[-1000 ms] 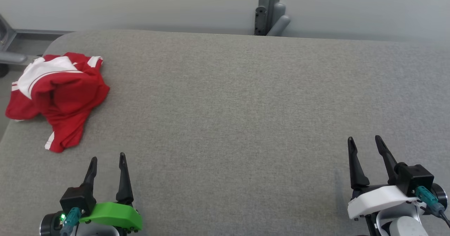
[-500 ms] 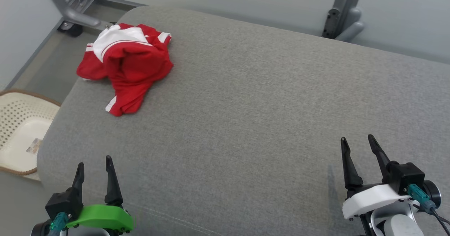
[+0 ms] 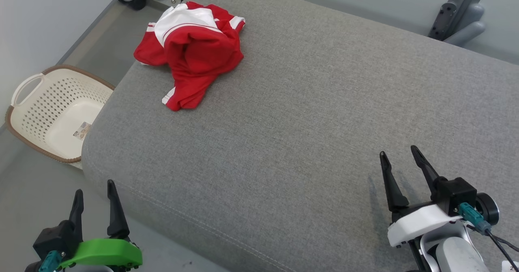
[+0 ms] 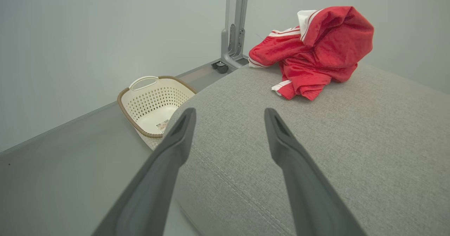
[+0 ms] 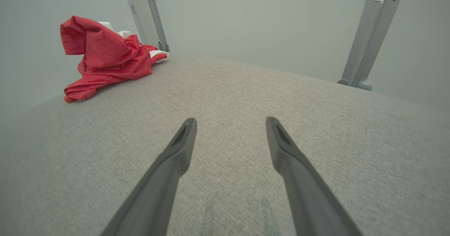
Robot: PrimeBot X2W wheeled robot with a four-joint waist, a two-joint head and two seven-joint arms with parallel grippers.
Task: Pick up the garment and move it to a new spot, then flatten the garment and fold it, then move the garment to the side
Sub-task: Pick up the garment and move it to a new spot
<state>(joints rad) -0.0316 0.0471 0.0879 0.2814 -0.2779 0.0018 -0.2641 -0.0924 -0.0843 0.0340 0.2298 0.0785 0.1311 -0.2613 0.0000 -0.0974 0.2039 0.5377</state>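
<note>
The left gripper (image 3: 94,187) stands wide, nothing between its two dark fingers. It hangs over the floor (image 3: 36,183), just off the near left corner of the grey padded bench (image 3: 304,122). The right gripper (image 3: 397,150) is spread just as wide and empty. It hovers above the near right part of the bench top, fingers aimed toward the far edge.

Well apart from both, the garment (image 3: 194,53) lies crumpled at the far left corner of the bench. It is a red top with white panels and thin white stripes. In the head view its long axis runs from the far edge toward the near side. The white panel sits at the far end. A narrow red tail with a white-striped hem points toward the near edge, slightly left. One red fold reaches the left edge of the bench. In the left wrist view the heap lies ahead, right of the fingers' line.

A cream basket (image 3: 24,85) with a brown rim stands on the floor beside the bench's left side. A grey metal post (image 3: 450,12) rises behind the far right.
</note>
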